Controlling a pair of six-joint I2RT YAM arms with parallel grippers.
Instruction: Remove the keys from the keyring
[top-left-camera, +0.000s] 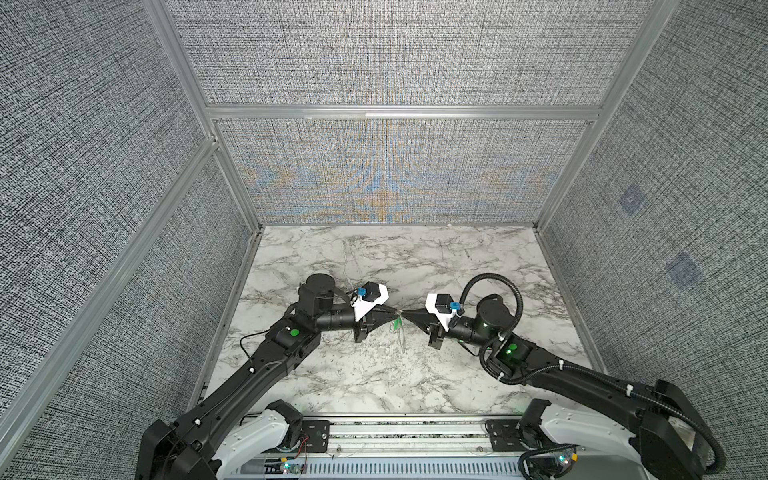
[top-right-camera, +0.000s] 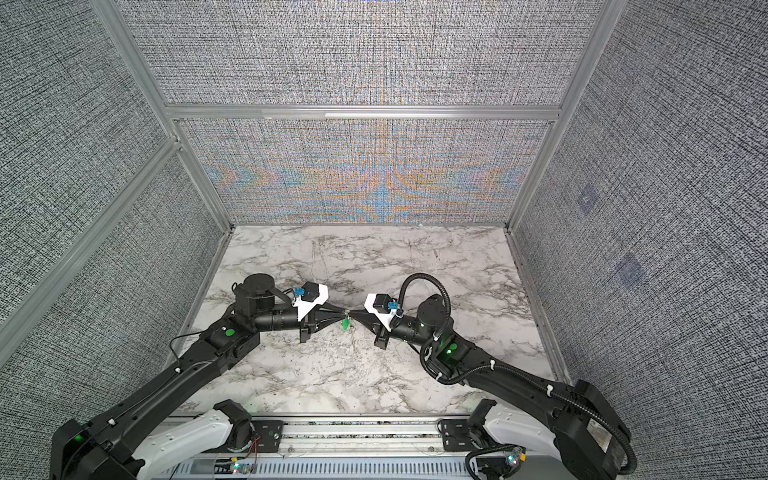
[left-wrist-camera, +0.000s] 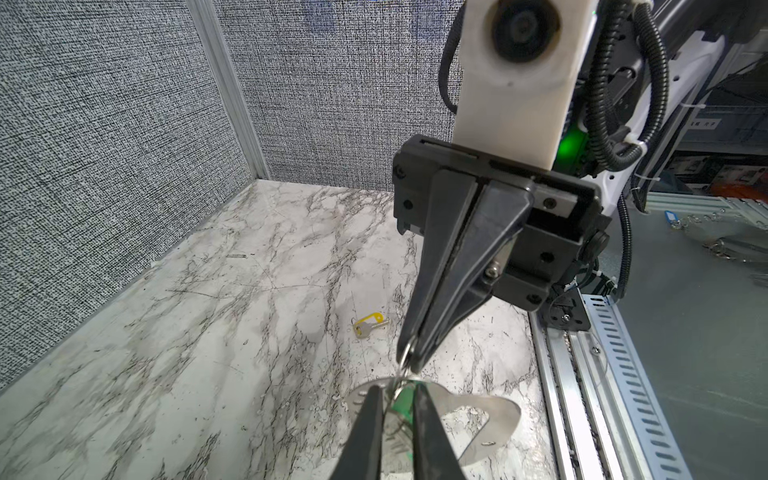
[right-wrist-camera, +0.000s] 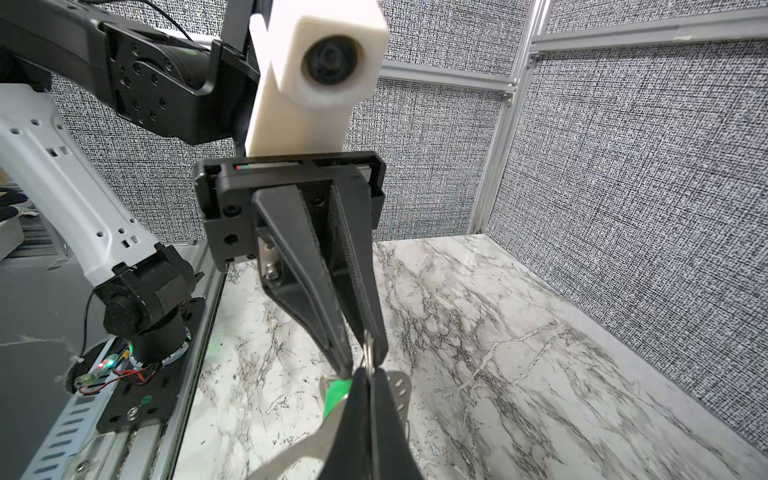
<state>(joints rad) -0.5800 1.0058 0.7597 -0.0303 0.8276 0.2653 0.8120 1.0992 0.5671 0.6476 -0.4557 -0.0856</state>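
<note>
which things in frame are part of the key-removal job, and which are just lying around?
Job: keyring, pinched by right gripper; left gripper at it; green-tagged key hanging there; yellow-tagged key loose on the table.
Lying about: blue tag and loose metal bits on the grey bench off the table.

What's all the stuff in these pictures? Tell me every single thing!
table: one, white-grey marble, booth floor
walls: three, grey fabric, around the table
yellow-tagged key: one, silver and yellow, loose on the table
green tag: one, green, dangling above the table's middle
keyring: one, silver flat loop, hanging by the green tag
small ring: one, silver wire, next to the keyring
arms: two, black, reaching in from the near edge
right hand: one, black, shut on the small ring
left hand: one, black, tip to tip with the right hand
</note>
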